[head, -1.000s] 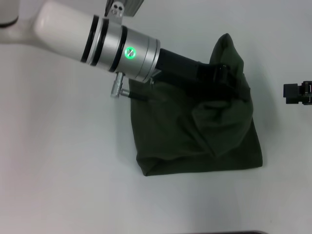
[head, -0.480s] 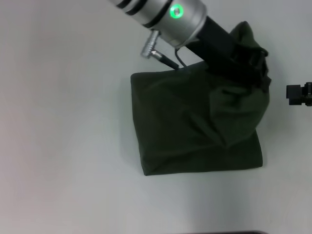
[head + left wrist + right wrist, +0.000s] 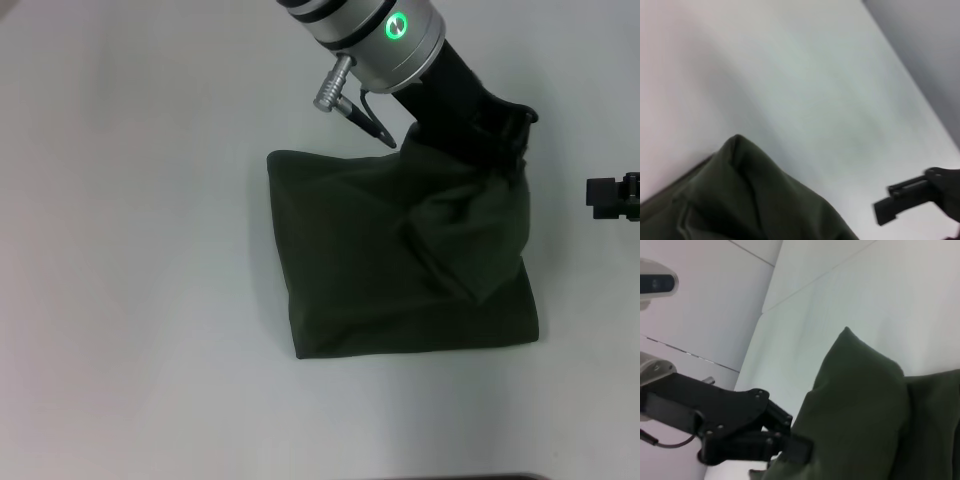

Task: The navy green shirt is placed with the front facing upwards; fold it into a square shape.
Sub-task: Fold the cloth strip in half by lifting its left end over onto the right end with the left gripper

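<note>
navy green shirt [image 3: 400,270], corner pinched, left fingers [image 3: 795,450]

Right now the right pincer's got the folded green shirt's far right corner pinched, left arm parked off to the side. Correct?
No, sides swapped. The left pincer grips the navy green shirt at its far right corner; the right pincer sits off to the side. The head view shows it.

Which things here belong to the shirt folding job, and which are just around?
Job:
navy green shirt, partly folded, one bunched corner raised
left hand, gripping that corner at the far right

Just around:
right hand, parked at the right edge
white table
</note>
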`<act>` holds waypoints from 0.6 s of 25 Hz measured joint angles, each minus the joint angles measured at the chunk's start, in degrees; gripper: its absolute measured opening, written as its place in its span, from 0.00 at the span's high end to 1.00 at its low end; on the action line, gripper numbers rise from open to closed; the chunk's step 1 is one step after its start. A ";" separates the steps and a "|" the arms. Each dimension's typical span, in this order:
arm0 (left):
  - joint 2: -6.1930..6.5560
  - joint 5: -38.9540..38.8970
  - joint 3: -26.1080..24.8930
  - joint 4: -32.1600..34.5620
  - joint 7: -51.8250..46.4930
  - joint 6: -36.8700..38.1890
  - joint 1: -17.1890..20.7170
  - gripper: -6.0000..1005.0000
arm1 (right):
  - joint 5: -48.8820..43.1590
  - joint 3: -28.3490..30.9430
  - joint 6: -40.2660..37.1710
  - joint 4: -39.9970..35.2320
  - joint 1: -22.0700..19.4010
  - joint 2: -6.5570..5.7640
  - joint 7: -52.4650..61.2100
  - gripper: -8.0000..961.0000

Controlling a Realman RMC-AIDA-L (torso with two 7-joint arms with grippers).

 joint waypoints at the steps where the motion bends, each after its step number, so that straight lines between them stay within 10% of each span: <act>1: -0.06 1.05 0.11 0.08 -0.69 -0.34 -0.19 0.94 | 0.00 0.00 0.03 0.00 0.02 0.02 0.01 0.13; 15: -0.16 -1.93 0.37 0.07 0.76 -1.28 0.72 0.94 | 0.00 -0.02 0.06 0.00 0.25 0.06 0.31 0.13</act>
